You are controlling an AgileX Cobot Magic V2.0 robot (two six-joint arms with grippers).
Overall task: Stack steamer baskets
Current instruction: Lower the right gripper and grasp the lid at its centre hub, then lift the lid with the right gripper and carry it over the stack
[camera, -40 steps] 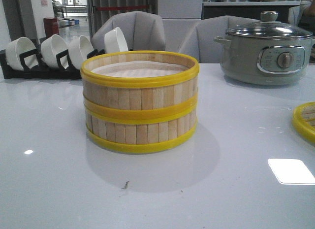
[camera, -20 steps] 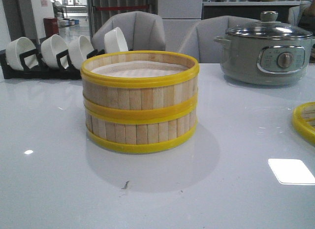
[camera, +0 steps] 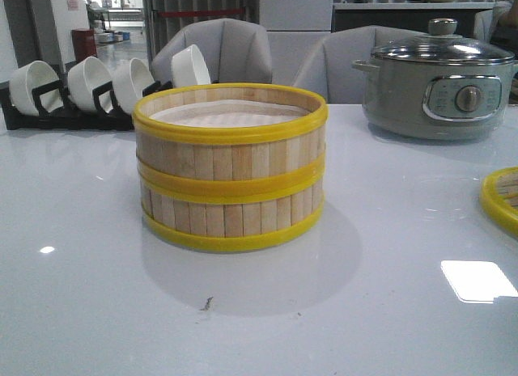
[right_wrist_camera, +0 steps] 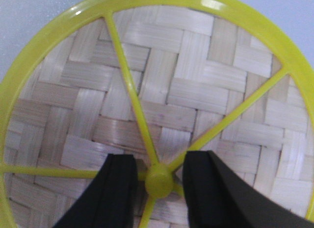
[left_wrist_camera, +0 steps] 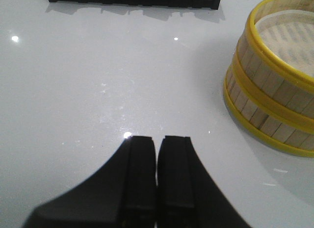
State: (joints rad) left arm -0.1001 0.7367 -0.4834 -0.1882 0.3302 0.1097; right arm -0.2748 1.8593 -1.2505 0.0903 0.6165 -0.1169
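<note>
Lid (right_wrist_camera: 162, 90) at table's right edge, directly under right gripper (right_wrist_camera: 159, 181); jaws narrowly apart, straddling hub knob (right_wrist_camera: 158, 181). Left gripper (left_wrist_camera: 157, 144) closed, empty.

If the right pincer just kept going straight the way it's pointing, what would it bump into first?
Most likely the woven lid right below it. The right pincer is open, its two fingers either side of the lid's yellow centre knob, so it would probably meet the knob or the weave beside it. How close it is cannot be told.

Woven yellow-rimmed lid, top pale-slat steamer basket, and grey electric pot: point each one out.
woven yellow-rimmed lid (right_wrist_camera: 206, 95): right wrist view, woven panel.
top pale-slat steamer basket (camera: 235, 161): front view, front slats.
grey electric pot (camera: 396, 109): front view, grey side wall.
</note>
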